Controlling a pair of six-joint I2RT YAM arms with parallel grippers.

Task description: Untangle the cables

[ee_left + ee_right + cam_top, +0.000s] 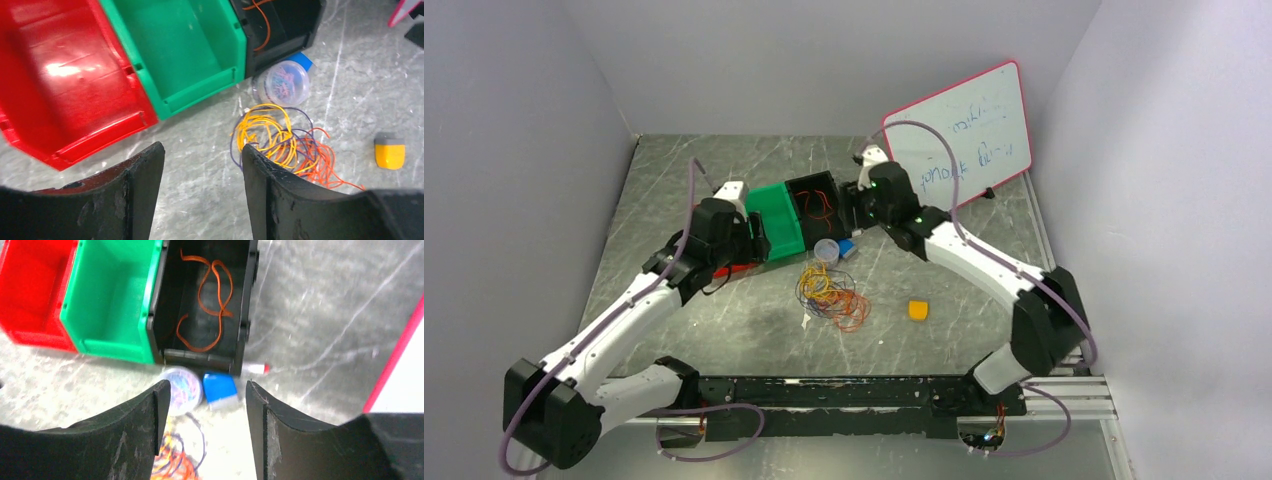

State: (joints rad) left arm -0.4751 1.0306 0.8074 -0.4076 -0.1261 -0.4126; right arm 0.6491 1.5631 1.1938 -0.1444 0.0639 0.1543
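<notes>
**Fingers apart on both hands, one cable binned, knot left on the tabletop**

Black fingers fill the bottom of each wrist view. The left hand (pixel 201 150) is spread wide with nothing between its fingers, and so is the right hand (pixel 207 385). Neither touches a cable.

As for progress, I count one orange cable (pixel 207 300) lying loose by itself in the black bin (pixel 247 300). The green bin (pixel 110 290) and the red bin (pixel 30 285) look bare. The remaining cables (pixel 832 295), yellow, orange and dark purple, sit in one tangled heap on the tabletop (pixel 724 330). In the top view the heap is at 6 o'clock from the clear tub (pixel 286 82), with a yellow block (pixel 389 152) well apart at 3 o'clock. I'd judge the job to be early, with one strand out and the main knot untouched.

Several things I can't make out:
- How many strands are in the heap, or where they cross.
- Most of the heap in the right wrist view, where it is blurred and cut off at 6 o'clock.
- The red bin and the left fingers in the top view, where the left arm covers them.
- What the tub holds, beyond coloured bits.
</notes>
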